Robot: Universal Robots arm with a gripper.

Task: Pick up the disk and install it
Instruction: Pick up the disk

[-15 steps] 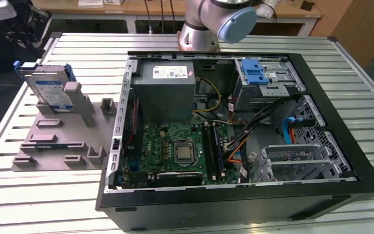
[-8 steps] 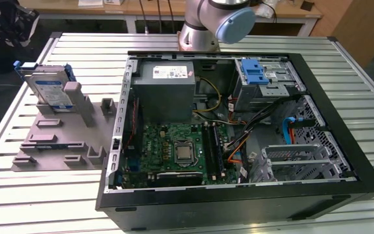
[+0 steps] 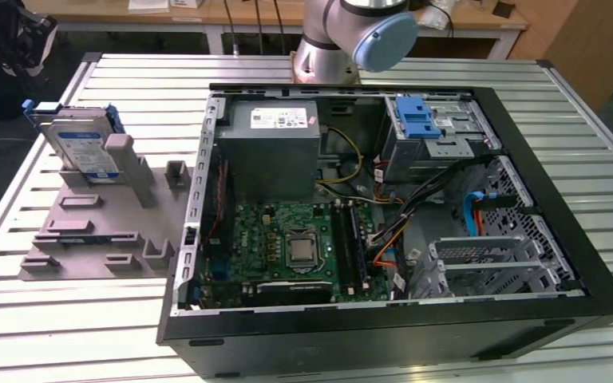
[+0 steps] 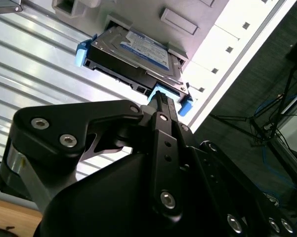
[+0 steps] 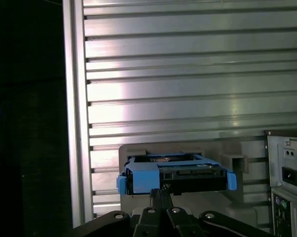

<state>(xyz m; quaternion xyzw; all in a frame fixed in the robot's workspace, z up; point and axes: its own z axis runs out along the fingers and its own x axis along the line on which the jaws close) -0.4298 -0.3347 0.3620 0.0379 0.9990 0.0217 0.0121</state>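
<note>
Disk (image 3: 77, 148) upright in grey holder (image 3: 93, 231); open air above its top edge. Holder post (image 3: 121, 155) tight against disk's side on exterior view's right. Bare slatted table (image 3: 73, 335) around holder. Gripper (image 5: 160, 194), tips together, near disk's blue bracket end in both wrist views.

Case wall (image 3: 195, 199) rises just beside holder. Case open on top. Inside: power-supply box (image 3: 269, 152) and blue-latched cage (image 3: 434, 128) along far side. Cables (image 3: 424, 199) strung between motherboard (image 3: 285, 239) and perforated cage (image 3: 493, 259). Arm base (image 3: 338, 40) beyond case.
</note>
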